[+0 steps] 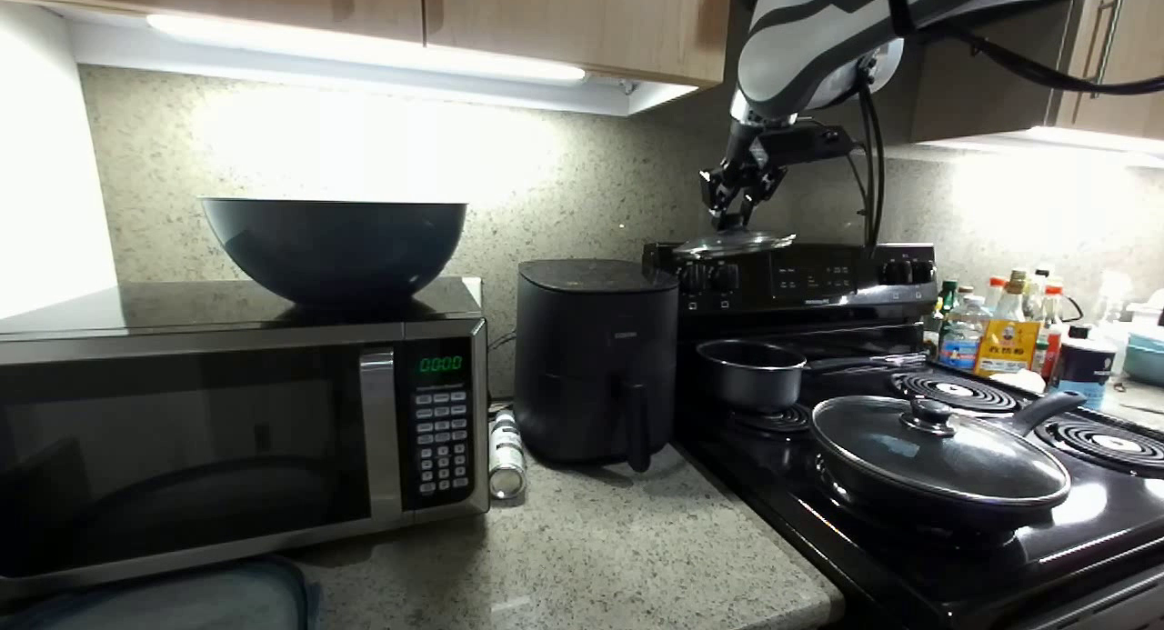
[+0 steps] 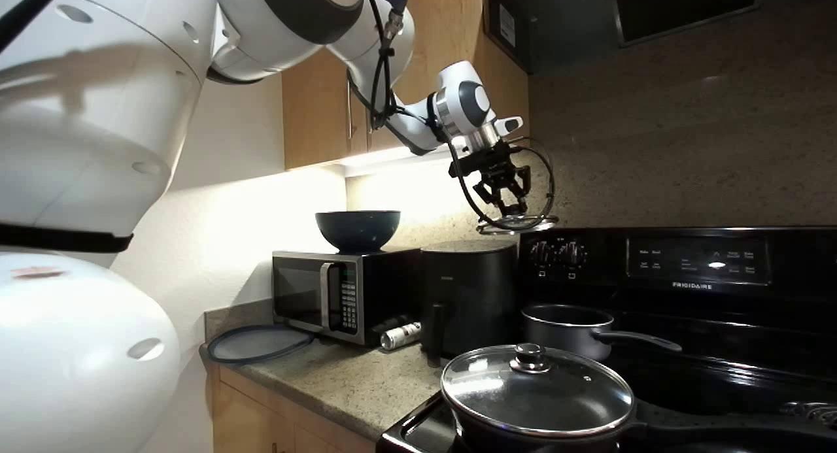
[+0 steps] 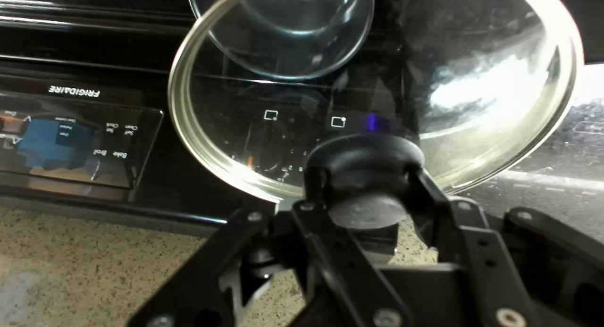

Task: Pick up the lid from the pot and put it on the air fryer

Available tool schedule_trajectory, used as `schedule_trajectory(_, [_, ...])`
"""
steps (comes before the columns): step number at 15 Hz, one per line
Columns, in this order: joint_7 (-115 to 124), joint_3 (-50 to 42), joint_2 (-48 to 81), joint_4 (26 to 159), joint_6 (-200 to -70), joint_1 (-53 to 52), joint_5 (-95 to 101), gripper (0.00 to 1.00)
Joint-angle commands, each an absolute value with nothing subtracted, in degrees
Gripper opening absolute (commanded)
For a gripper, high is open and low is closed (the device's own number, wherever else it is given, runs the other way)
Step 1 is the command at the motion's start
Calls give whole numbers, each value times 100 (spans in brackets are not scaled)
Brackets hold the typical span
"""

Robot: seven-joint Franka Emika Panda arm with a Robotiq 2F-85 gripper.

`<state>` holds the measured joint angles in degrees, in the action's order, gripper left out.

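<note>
The lid [image 1: 735,243] hangs nearly level in mid-air just below the fingers [image 3: 434,202], which are clamped on its knob [image 3: 365,176], one on either side. Lower down and well apart from it, the pot [image 1: 750,385] stands toward the back of the stove [image 1: 773,485]. Near the lid, its top at a lower level, is the air fryer [image 1: 596,357], standing on the worktop [image 1: 582,557] between microwave [image 1: 227,421] and stove; whether the lid's rim overhangs it cannot be told.

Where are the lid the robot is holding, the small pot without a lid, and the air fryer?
Lid [image 1: 735,243]: in an exterior view, on its glass.
Pot [image 1: 751,385]: in an exterior view, on its outer wall.
Air fryer [image 2: 472,296]: in an exterior view, on its front.
</note>
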<state>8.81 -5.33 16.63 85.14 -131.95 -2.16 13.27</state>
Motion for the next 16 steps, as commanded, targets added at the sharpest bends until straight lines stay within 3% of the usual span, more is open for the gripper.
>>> schedule_trajectory(1, [835,-425,1219,9061,-13620,-339,1639,23])
schedule_trajectory(16, [153,196,1346,9555,-14431,-363,1146,23])
